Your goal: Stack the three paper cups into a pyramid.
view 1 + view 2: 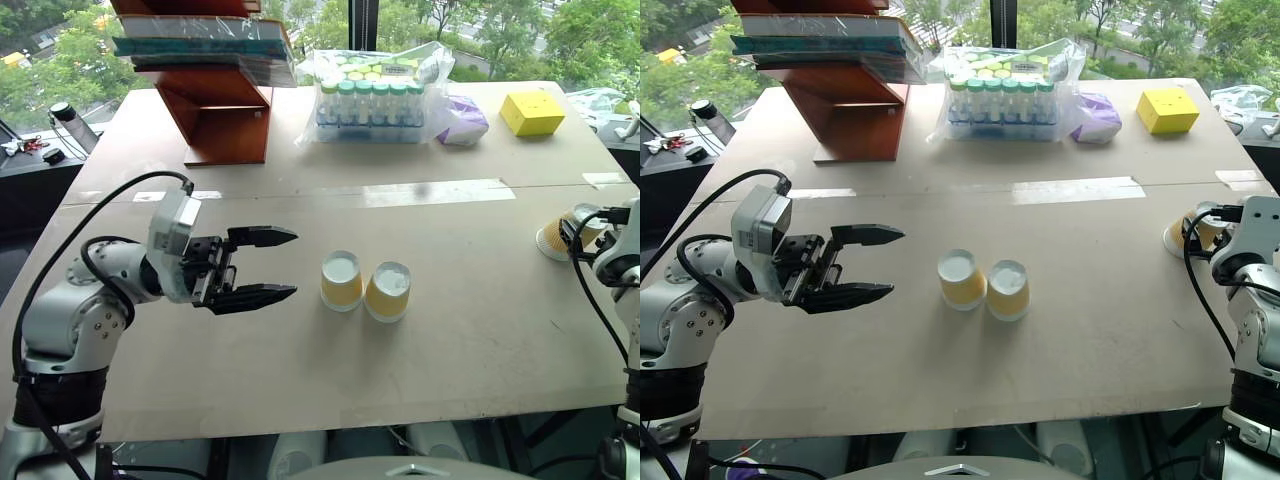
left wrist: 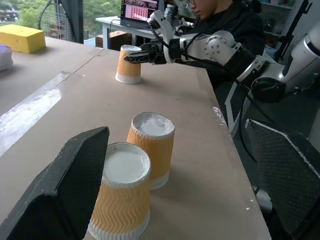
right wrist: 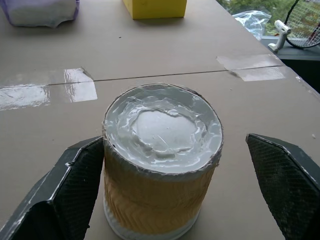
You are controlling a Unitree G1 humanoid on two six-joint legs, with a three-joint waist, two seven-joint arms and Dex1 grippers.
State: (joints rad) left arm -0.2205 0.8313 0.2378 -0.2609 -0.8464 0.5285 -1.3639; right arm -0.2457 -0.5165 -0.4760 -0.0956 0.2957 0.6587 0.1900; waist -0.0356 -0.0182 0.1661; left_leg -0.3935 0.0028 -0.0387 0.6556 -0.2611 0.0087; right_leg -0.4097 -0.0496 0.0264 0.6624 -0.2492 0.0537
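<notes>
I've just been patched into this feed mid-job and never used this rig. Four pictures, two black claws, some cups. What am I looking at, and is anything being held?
It is a two-armed robot at a table. The two wide pictures come from its head, looking down. The other two come from cameras on its wrists, looking along each claw.

The left gripper hangs open beside two upside-down paper cups, which stand next to each other mid-table.

The right gripper is open around the third cup, also upside down, near the table's right edge. One finger looks close to or against its side; the other stands clear, so nothing is gripped yet.

At the back are a rack of vials, a yellow box and a wooden stand.
</notes>
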